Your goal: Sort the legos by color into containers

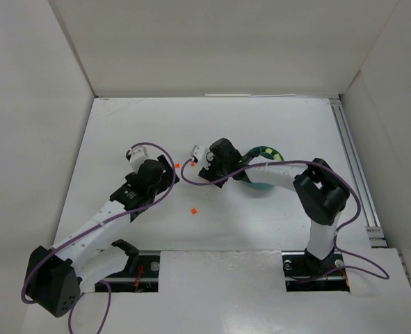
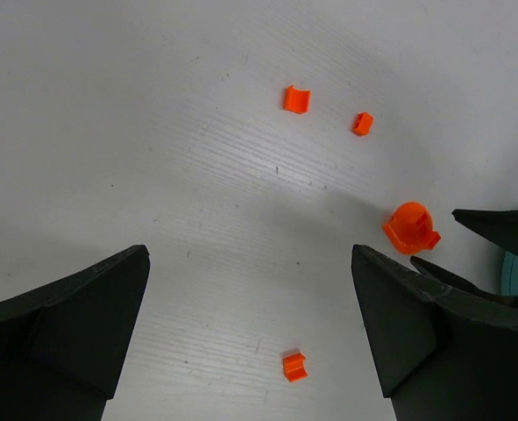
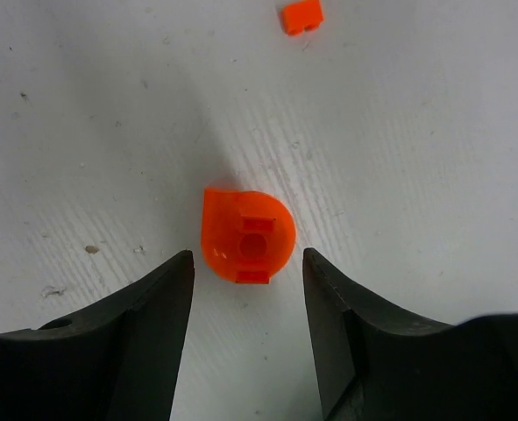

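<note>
Top external: teal dish (image 1: 264,151) right of centre, mostly hidden under right arm (image 1: 309,188); contents unreadable, so no judging the sorted share. Several orange legos (image 1: 192,209) loose on bench (image 1: 275,118). Left wrist: left gripper (image 2: 250,333) spread wide, empty, over bench; four orange legos unsorted here, among them round orange lego (image 2: 410,228); dish cut to a sliver at frame edge. Right wrist: right gripper (image 3: 247,259) partly spread, straddling round orange lego, touching neither side. Probably late stage, only orange seen loose.
</note>
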Available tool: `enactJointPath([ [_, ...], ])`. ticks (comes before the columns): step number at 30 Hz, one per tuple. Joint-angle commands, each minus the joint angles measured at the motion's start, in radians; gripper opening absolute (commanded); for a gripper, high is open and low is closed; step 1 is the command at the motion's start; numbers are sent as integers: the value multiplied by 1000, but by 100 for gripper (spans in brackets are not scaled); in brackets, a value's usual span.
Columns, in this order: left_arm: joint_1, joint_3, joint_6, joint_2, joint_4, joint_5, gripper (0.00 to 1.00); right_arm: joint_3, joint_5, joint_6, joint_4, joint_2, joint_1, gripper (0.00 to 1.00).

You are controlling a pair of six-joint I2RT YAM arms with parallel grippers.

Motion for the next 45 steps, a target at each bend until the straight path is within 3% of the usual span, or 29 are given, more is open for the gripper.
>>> enactJointPath([
  [1, 5, -12, 11, -22, 7, -5, 99, 51, -19, -12, 23, 31, -5, 58],
  [9, 5, -12, 11, -22, 7, -5, 99, 61, -9, -13, 23, 93, -5, 57],
  [17, 5, -12, 11, -22, 7, -5, 99, 61, 39, 6, 23, 94, -5, 34],
  [34, 5, -12, 11, -22, 16, -5, 99, 51, 31, 6, 23, 56, -5, 0],
  [45, 5, -12, 20, -22, 25, 4, 99, 12, 22, 6, 53, -79, -5, 0],
])
